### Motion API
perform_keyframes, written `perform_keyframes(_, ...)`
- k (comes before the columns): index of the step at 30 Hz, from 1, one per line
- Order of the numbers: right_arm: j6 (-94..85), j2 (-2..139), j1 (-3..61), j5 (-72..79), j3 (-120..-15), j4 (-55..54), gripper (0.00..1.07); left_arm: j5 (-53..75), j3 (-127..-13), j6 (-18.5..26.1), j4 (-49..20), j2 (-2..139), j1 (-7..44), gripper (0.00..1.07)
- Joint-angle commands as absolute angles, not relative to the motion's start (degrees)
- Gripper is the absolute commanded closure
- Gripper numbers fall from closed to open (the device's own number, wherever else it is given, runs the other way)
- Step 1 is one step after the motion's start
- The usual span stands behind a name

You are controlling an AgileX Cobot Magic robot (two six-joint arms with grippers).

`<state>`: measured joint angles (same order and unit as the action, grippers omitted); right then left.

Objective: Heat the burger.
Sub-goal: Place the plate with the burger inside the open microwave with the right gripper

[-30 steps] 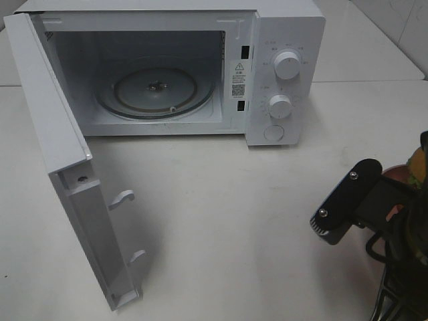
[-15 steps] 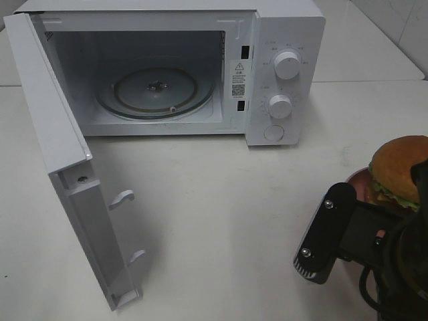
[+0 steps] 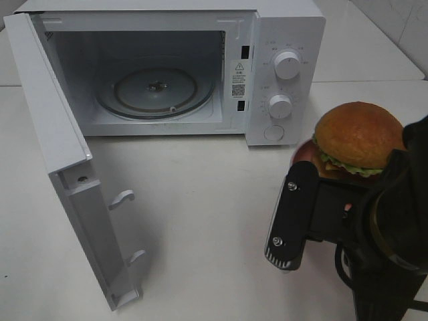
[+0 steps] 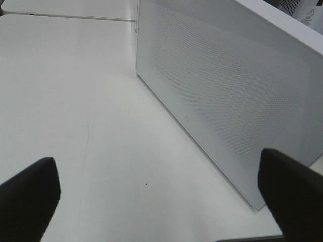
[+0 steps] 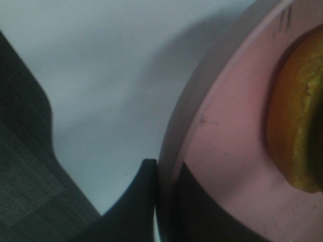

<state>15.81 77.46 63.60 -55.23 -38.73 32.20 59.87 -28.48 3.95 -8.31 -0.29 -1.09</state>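
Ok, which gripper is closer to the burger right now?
Right. The right gripper grips the rim of the pink plate carrying the burger; the left gripper hangs open facing the microwave door, far off.

1. I see one tall round burger [image 3: 359, 137], upright and intact: glossy orange-brown domed bun, green lettuce, dark layer below.
2. It sits on a flat pink round plate [image 3: 302, 155].
3. Position: near the dial side of the white microwave oven [image 3: 287, 27], outside its chamber.

Burger [image 3: 359, 134] on pink plate [image 3: 306, 159] lifted into full view, carried left, nearer the microwave [image 3: 284, 33]
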Motion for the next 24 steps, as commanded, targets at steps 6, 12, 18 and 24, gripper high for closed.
perform_keyframes(6, 5.16, 77.12, 63.77, -50.99, -41.02, 36.73, 1.07, 59.36, -28.36, 4.18, -8.54, -1.72, -0.8, 0.07)
perform_keyframes(12, -2.58, 77.12, 63.77, -48.24, -41.02, 38.45, 1.07, 59.36, -28.36, 4.18, -8.54, -1.72, -0.8, 0.07)
perform_keyframes(18, -9.0, 77.12, 63.77, -46.01, -41.02, 38.39, 1.07, 59.36, -28.36, 4.18, -8.54, -1.72, -0.8, 0.07)
perform_keyframes(24, -8.94, 77.18, 63.77, -43.09, -41.02, 37.99, 1.07, 59.36, -28.36, 4.18, -8.54, -1.72, -0.8, 0.07)
